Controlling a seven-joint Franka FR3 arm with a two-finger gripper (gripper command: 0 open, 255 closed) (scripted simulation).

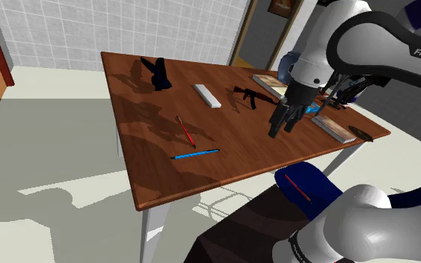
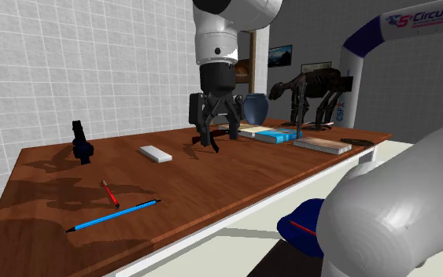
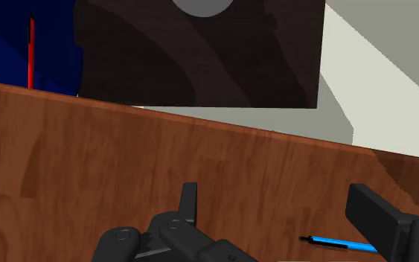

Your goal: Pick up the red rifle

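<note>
Toward the counter's (image 1: 164, 161) right end in the shoulder view, the rifle (image 1: 249, 95) is lying flat beside a book (image 1: 267, 81), untouched. The fingers (image 3: 372, 214) are hanging wide apart nearby, gripping nothing, likely lining up.

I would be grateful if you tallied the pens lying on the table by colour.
red pen: 1
blue pen: 1
Total: 2
</note>
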